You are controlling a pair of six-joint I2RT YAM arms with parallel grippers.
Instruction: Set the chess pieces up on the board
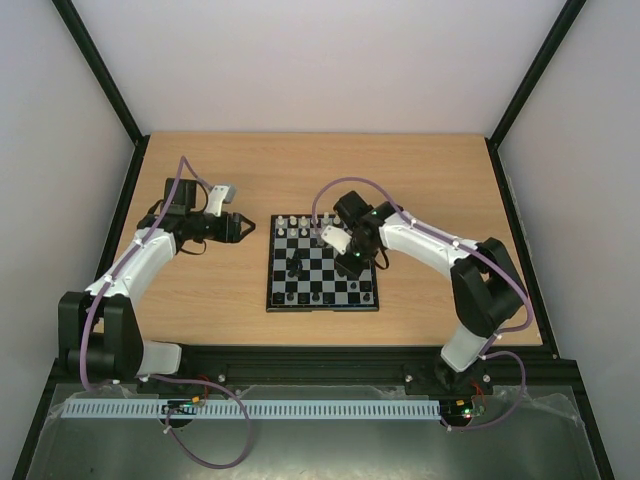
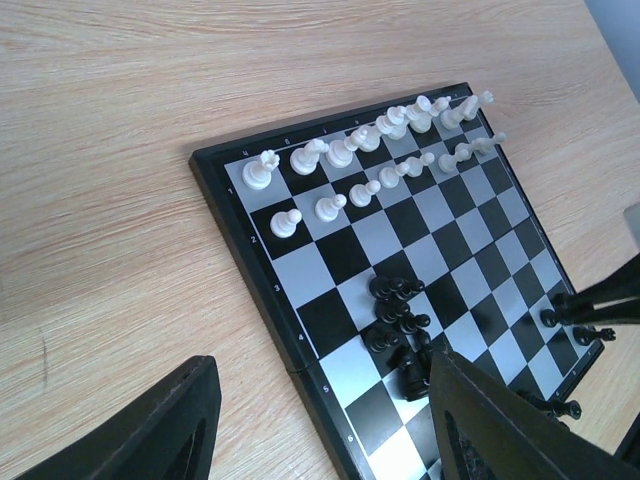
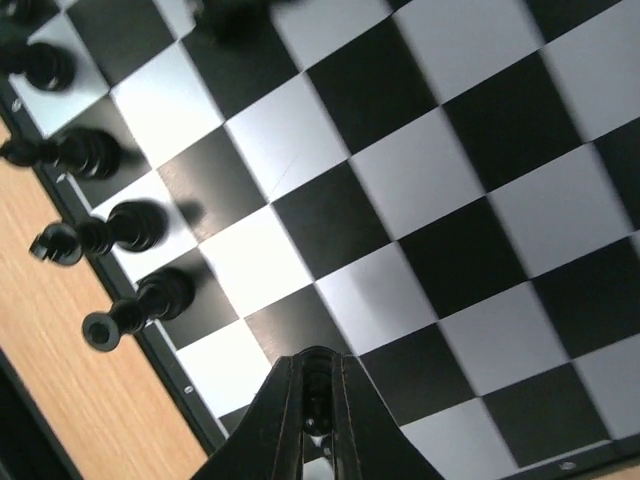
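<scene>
Two pale walls (image 1: 50, 150) flank the wooden table (image 1: 300, 170); left gripper (image 1: 243, 227) gapes, right gripper (image 3: 316, 370) shut.

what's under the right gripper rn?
Bare checkered squares of the board, near its rim; other black pieces stand beside. A black piece is between the right gripper's fingertips.

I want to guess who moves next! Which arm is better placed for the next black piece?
Probably right: the right gripper is low over the board, near the black pieces; the left gripper hovers open off its edge.
</scene>
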